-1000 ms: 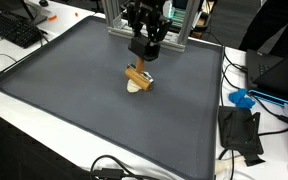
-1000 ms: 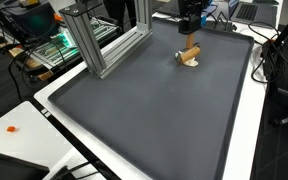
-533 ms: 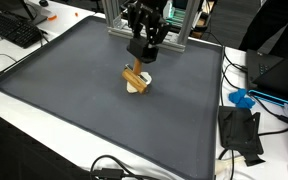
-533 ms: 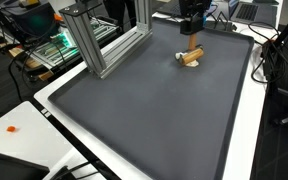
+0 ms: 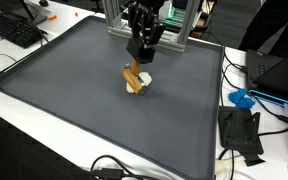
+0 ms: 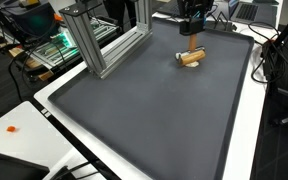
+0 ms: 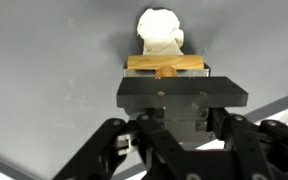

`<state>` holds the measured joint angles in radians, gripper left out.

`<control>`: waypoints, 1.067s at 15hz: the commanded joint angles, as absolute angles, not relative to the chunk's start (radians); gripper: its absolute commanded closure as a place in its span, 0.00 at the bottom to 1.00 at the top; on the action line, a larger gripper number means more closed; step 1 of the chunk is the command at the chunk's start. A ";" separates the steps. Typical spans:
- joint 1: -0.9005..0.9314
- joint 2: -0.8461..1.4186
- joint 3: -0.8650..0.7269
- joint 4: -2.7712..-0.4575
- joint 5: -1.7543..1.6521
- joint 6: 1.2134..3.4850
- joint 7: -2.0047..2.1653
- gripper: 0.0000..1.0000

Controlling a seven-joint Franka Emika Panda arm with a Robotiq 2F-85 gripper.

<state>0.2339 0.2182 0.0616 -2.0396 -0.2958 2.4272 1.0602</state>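
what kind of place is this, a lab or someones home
Most likely a robotics lab or workshop: an aluminium extrusion frame stands by the dark work mat, a keyboard and loose cables lie around it, and the gripper grips a wooden roller by its handle.

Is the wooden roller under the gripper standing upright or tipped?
Tipped. In both exterior views the wooden roller slants instead of standing, gripped at the fingers, with its lower end lying across the white piece.
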 commanded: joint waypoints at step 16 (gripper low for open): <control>0.224 0.251 0.110 -2.024 -0.041 2.273 0.877 0.71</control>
